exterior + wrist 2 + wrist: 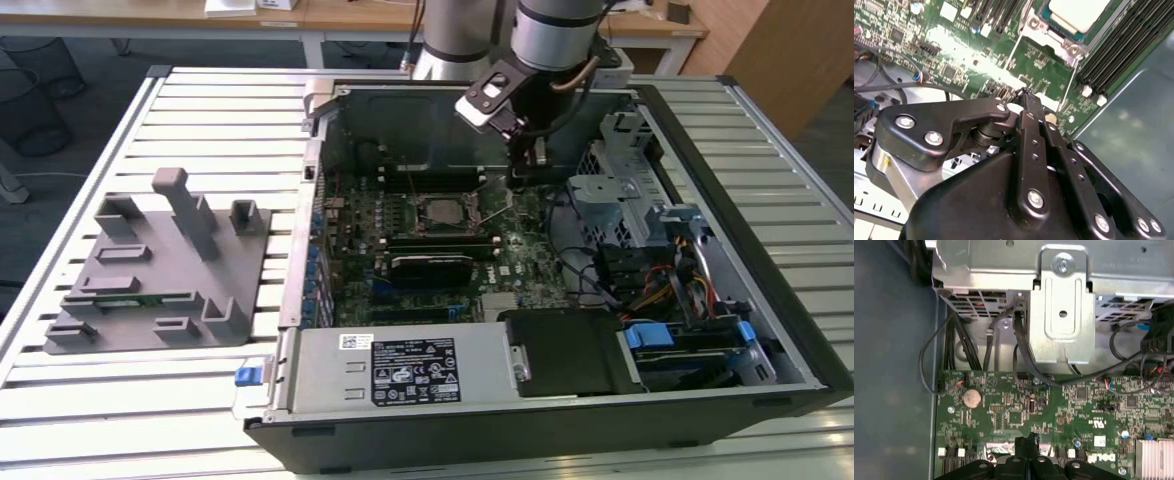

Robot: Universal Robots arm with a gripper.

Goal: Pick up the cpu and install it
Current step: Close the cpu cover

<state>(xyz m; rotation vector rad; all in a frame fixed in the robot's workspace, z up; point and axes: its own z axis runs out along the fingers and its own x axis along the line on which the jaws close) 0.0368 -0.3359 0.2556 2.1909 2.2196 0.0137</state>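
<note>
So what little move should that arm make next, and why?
Probably nudge the shut tool onto the thin lever beside the socket: the cpu already lies in the socket, and the tool holds nothing, its tip hovering over the board close by.

An open computer case [534,440] is lying on the slatted counter [227,110], with a parts holder [147,270] sitting beside it at the exterior view's left. Inside, the cpu [441,212] is resting in the socket mid-motherboard [354,215], and the hand [523,178] is hanging just to the exterior view's right of it, near the drive cage [607,195].
</note>
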